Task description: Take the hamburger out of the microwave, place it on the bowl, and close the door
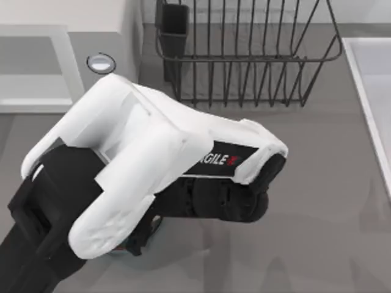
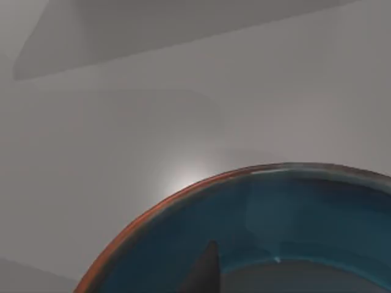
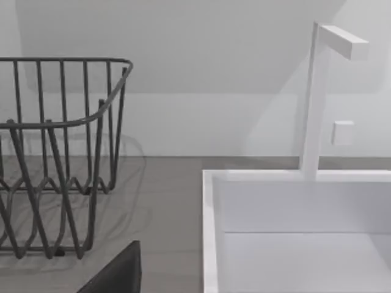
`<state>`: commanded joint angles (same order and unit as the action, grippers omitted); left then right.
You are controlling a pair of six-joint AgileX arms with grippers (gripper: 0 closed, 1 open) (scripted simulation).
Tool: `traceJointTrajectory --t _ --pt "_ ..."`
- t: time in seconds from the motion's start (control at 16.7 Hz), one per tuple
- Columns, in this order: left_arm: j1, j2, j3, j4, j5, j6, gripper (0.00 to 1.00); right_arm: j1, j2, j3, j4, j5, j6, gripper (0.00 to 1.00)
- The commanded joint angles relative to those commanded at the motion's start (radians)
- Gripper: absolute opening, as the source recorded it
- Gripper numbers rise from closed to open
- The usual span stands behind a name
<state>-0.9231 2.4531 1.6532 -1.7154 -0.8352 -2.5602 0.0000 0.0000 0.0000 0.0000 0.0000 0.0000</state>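
My left arm (image 1: 153,165) reaches over the middle of the table and covers what lies under it in the top view. In the left wrist view the bowl (image 2: 256,207), deep blue inside with a reddish-brown rim, sits just below the camera, and a dark part of my left gripper (image 2: 206,271) hangs over its inside. The microwave (image 1: 73,67) stands at the back left, with one round silver knob (image 1: 101,63) showing. The hamburger and the door are out of view. A dark edge of my right gripper (image 3: 119,274) shows in the right wrist view.
A dark wire dish rack (image 1: 244,55) stands at the back centre, also seen as the rack (image 3: 55,152) from the right wrist. A white sink (image 1: 372,91) lies at the right edge; the sink basin (image 3: 293,232) has a white faucet (image 3: 314,97) behind it.
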Motion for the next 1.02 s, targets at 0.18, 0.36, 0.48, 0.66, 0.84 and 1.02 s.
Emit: traceJointTrajectory --t 0.18,0.36,0.48,0.66,0.84,1.02 --pt "-0.012 0.014 0.005 -0.028 -0.011 -0.028 0.0 0.0 0.0 0.0 0.0 0.0 0.0 1.0" --pt "-0.012 0.014 0.005 -0.028 -0.011 -0.028 0.0 0.0 0.0 0.0 0.0 0.0 0.0 1.0" --pt "-0.004 0.009 0.001 -0.024 -0.011 -0.025 0.0 0.0 0.0 0.0 0.0 0.0 0.0 1.0" --pt "0.015 0.003 -0.037 0.024 -0.027 -0.005 0.0 0.0 0.0 0.0 0.0 0.0 0.0 1.0" --pt "0.044 -0.005 -0.096 0.099 -0.054 0.024 0.0 0.0 0.0 0.0 0.0 0.0 0.0 1.0" --pt "0.066 -0.007 -0.14 0.155 -0.075 0.044 0.0 0.0 0.0 0.0 0.0 0.0 0.0 1.0"
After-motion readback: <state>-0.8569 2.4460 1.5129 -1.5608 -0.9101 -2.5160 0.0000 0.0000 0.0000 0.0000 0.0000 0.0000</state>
